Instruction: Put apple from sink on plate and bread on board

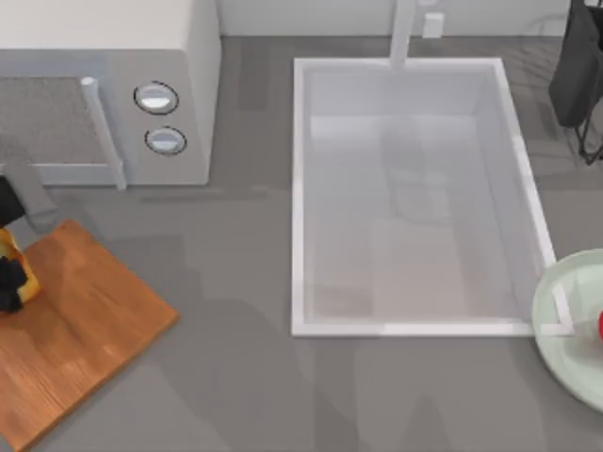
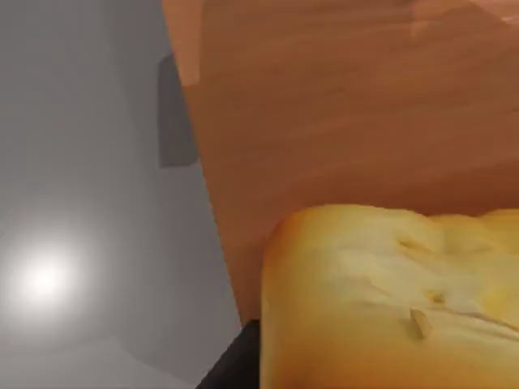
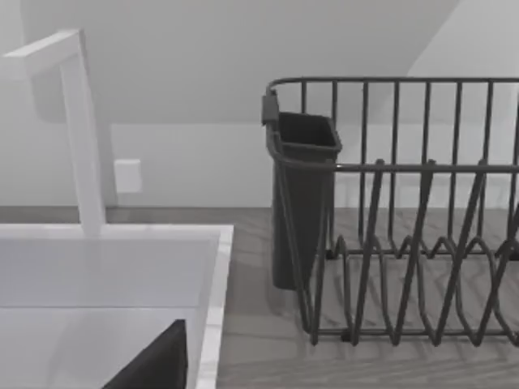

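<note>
Apple [image 1: 600, 326] looks done: red sliver on the plate [image 1: 565, 330], far right edge of top view. Sink [image 1: 300, 188] reads empty. Bread [image 1: 21, 268] is your job now. It sits at the far left edge of top view, over the board's [image 1: 85, 339] upper-left corner, w/ your left gripper [image 1: 9, 282] clamped on it. In left wrist view the loaf fills lower right w/ board grain behind. Shift further inboard before you let go, lower till it touches, then open. Right arm's parked near the dish rack [image 3: 405, 243]; can't tell its finger state.
</note>
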{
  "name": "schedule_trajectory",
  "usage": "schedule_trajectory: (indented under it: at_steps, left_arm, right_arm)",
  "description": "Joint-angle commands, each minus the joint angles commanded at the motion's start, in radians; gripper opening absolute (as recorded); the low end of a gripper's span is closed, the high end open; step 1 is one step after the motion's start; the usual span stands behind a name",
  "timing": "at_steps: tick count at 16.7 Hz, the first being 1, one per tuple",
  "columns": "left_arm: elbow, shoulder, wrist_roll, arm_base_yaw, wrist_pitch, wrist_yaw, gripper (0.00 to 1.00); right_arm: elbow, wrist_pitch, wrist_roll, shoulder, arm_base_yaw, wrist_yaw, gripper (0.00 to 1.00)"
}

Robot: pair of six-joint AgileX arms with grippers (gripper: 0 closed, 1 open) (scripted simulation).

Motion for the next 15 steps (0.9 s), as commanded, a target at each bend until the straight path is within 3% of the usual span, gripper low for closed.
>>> schedule_trajectory:
  at_steps: [8,15]
  left_arm:
    - [-0.026,-0.079,0.009,-0.091,-0.274,0.083,0.0]
    - [0.241,-0.114,0.008,-0.021,-0.356,-0.002,0.0]
  right_arm:
    - [0.0,0.0,0.0,0.0,0.0,0.0,1.0]
    - [0.0,0.0,0.0,0.0,0.0,0.0,1.0]
